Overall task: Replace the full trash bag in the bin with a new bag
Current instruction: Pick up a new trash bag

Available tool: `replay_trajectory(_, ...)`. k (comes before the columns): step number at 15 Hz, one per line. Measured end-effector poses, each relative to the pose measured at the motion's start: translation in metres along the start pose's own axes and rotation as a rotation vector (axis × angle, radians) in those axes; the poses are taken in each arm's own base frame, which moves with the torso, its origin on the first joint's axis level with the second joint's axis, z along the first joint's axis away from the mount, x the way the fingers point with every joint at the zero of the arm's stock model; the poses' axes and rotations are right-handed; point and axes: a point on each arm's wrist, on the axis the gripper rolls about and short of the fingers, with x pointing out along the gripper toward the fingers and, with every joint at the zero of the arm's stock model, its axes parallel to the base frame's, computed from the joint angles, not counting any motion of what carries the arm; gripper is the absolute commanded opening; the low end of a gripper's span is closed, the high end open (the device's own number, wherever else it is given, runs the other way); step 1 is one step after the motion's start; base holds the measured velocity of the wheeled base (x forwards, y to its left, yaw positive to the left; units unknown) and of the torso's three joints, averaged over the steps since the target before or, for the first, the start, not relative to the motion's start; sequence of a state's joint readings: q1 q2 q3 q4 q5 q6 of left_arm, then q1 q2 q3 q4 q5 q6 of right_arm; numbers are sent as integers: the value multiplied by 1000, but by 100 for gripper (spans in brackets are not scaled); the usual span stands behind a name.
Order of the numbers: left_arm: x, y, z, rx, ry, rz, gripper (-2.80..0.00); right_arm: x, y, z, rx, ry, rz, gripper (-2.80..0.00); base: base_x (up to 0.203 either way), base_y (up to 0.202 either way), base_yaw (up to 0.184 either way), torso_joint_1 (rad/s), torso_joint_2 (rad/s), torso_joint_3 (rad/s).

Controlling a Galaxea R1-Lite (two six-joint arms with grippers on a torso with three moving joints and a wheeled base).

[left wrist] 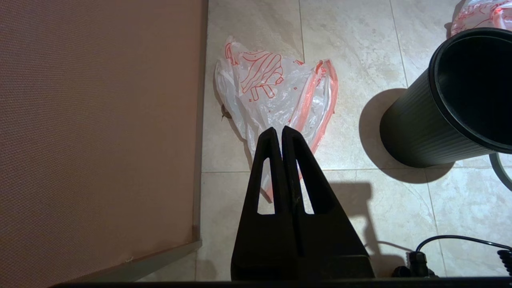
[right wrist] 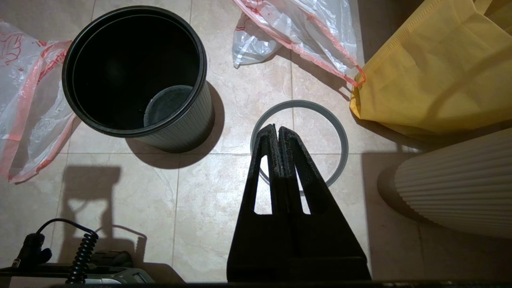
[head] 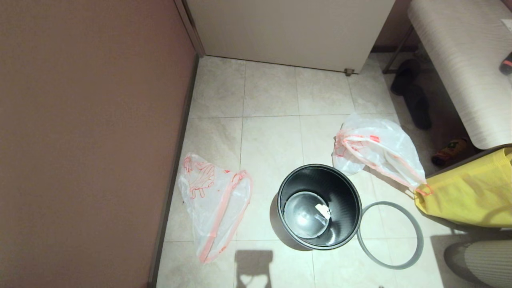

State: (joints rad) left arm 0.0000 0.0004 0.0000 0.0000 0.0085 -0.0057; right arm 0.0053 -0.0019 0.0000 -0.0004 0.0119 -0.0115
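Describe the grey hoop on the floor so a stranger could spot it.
Find the black round plastic bin on the tiled floor. The thin grey plastic hoop lies flat beside it, toward the yellow fabric bag. It alone is an open ring.

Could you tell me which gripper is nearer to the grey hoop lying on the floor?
Right. The right gripper hangs shut short of the grey hoop, pointing toward it; the left gripper hangs shut short of a limp bag, beyond the bin.

Head camera looks steeply down; both wrist cameras, lower, share the bin (head: 320,206) with it.
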Motion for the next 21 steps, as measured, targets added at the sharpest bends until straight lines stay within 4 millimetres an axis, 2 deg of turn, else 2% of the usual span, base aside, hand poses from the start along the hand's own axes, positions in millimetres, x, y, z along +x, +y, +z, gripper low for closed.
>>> replay_trajectory(21,0,0,0,-1,0,2,-280,0,0,0,1,1,0,-280,0,0,0,0,0,0)
